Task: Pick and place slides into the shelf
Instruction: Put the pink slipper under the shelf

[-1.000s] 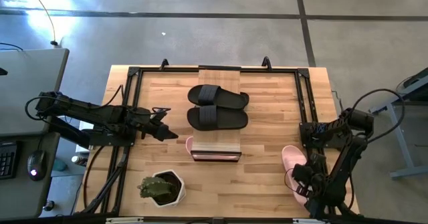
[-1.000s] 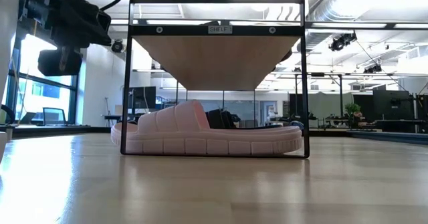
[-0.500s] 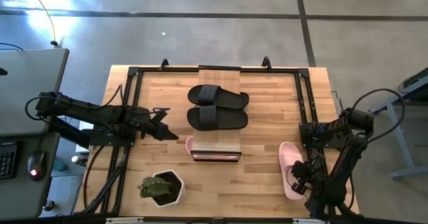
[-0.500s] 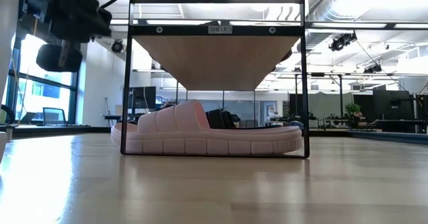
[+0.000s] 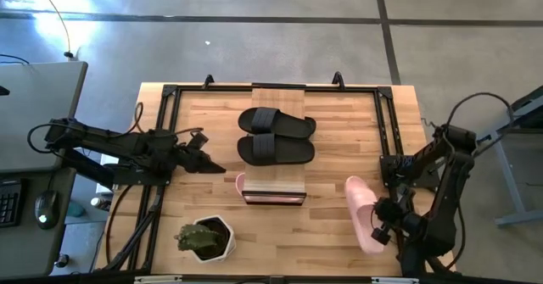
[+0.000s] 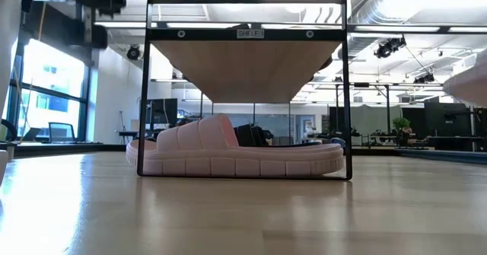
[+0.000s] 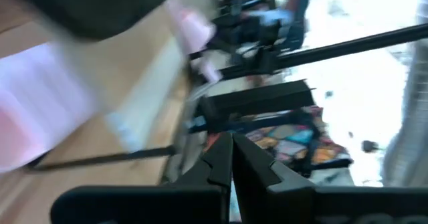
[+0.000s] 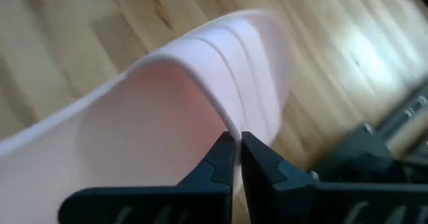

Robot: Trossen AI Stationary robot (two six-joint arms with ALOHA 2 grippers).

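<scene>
Right gripper point(image 8: 235, 158) sits near the table's front right corner, its arm folded back over that edge, fingers pinched tight on the strap of a pale pink slide point(image 5: 363, 214); the right wrist view shows the strap's edge caught between the 2 fingertips. In the low view this slide's edge shows at the far right, clear of the tabletop point(image 5: 339, 148). Left gripper point(image 5: 209, 164) reaches in from the table's left side, fingers closed on nothing, its tip just left of the shelf point(image 5: 278, 94). Shelf top carries 2 black slides point(image 5: 276, 136) side by side. Under it, on the lower level, lies the other pink slide point(image 6: 236, 157), well apart from the right gripper. Potted plant point(image 5: 204, 237) stands near the front edge.
</scene>
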